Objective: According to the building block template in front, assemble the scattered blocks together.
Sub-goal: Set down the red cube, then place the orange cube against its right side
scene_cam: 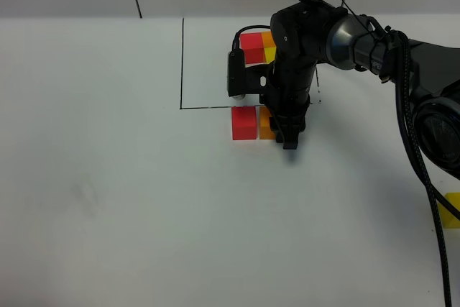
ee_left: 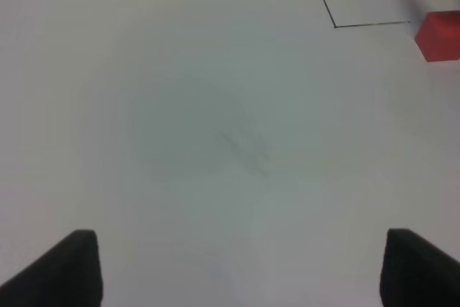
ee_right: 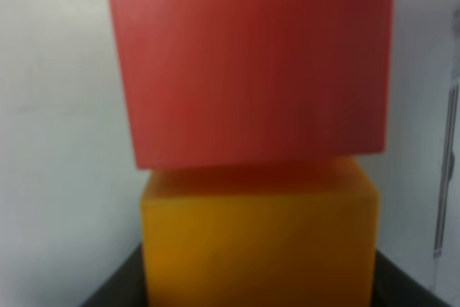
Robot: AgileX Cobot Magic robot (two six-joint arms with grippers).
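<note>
The right gripper [scene_cam: 288, 139] pinches the orange cube [ee_right: 259, 246], just beside the red cube [scene_cam: 244, 122]. The left gripper [ee_left: 242, 244] is spread wide above the white worktop [ee_left: 165, 91].

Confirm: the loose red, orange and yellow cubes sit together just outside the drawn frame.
Wrong in one respect: only the red cube and orange cube sit together just outside the drawn frame. The yellow cube lies alone, far off at the right edge of the exterior high view.
</note>
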